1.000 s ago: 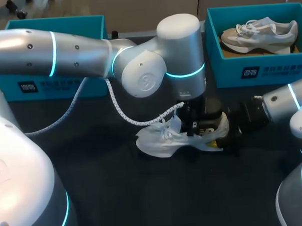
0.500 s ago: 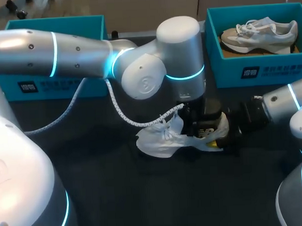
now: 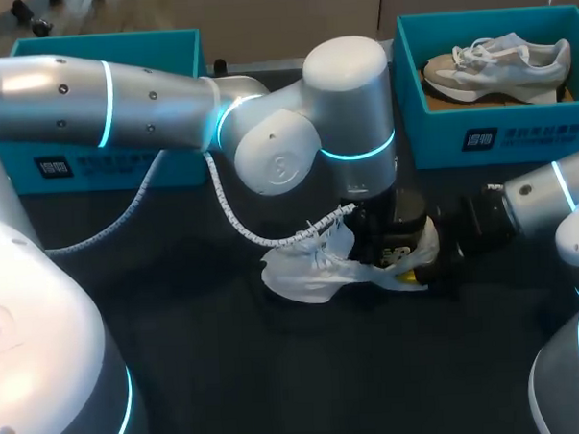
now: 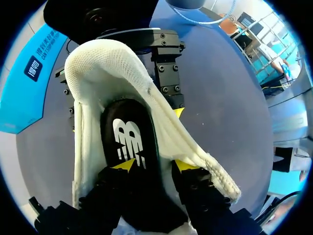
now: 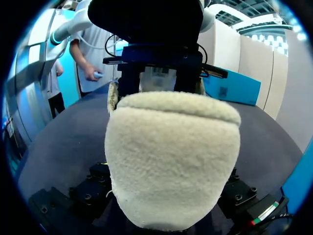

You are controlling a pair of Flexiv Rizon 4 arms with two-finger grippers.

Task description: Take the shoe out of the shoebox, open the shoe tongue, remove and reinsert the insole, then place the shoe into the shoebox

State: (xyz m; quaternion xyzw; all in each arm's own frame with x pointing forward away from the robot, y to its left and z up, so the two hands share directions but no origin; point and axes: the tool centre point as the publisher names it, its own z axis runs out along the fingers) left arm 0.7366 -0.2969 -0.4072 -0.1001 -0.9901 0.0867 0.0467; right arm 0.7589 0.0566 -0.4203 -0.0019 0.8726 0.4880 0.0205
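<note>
Pointing straight down, left claw inside shoe

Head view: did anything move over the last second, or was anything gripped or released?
The left arm sank a little toward the shoe, its cable dropping with it, and the laces shifted slightly. The left gripper opened inside the shoe. The shoe stays on the table, the right gripper shut on its heel, the second shoe in its box.
</note>
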